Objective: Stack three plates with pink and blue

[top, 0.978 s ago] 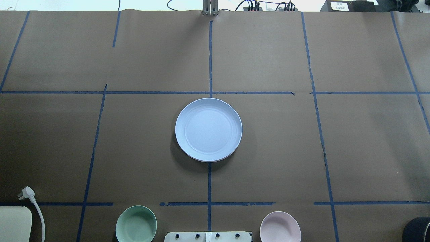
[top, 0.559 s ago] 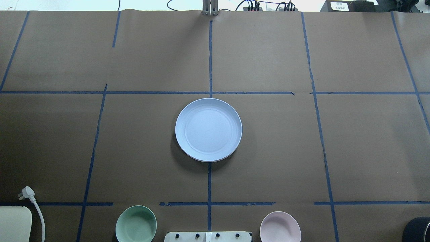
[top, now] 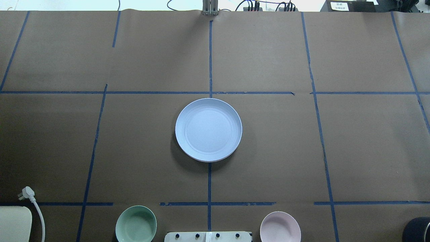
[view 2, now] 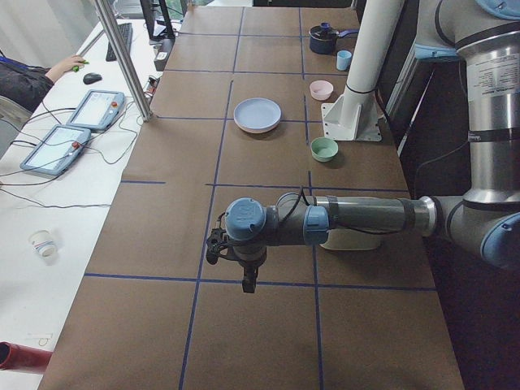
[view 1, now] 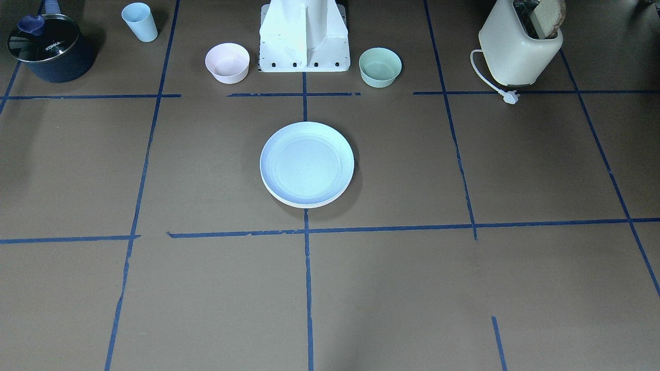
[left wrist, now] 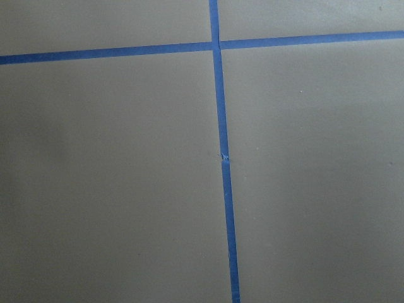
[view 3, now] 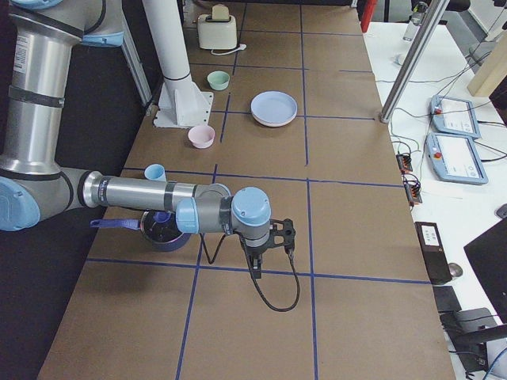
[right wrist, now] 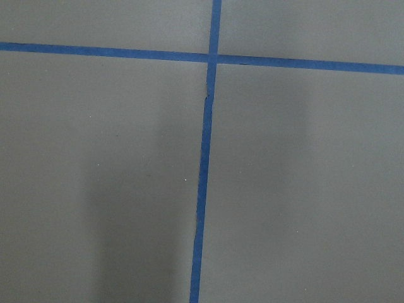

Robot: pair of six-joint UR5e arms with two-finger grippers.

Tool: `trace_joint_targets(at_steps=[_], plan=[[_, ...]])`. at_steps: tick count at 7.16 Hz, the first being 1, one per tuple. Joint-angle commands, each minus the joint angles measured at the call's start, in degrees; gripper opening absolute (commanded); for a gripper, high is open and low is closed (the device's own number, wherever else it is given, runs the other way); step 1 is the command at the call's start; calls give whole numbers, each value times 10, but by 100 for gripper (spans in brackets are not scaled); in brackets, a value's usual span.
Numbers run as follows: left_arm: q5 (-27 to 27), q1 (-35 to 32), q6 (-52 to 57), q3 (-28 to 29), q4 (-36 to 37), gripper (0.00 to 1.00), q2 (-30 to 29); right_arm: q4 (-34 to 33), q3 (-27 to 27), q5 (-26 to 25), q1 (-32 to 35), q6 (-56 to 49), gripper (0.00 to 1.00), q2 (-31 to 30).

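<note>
A pale blue plate (top: 208,129) lies in the middle of the table, on top of a stack. In the front-facing view (view 1: 307,164) a cream-white rim (view 1: 309,204) shows under it. I cannot make out a pink plate; it is hidden or out of view. The stack also shows in the side views (view 2: 257,114) (view 3: 273,108). My left gripper (view 2: 216,244) hangs over bare table far from the stack, toward the left end. My right gripper (view 3: 280,234) hangs over bare table toward the right end. I cannot tell whether either is open or shut.
A mint bowl (top: 136,224) and a pink bowl (top: 280,227) flank the robot base (view 1: 304,36). A toaster (view 1: 518,46) with its cord stands on the robot's left. A dark pot (view 1: 49,47) and a pale blue cup (view 1: 140,21) stand on its right.
</note>
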Motion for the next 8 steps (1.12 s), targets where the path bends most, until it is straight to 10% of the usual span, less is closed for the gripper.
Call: trace_joint_targets(at_steps=[1,8], plan=[[0,0,0,0,0,100,-1,0,0,0,-5,0,100,0],[0,0,0,6,-1,100,-1,1,1,1,-19,0,100,0]])
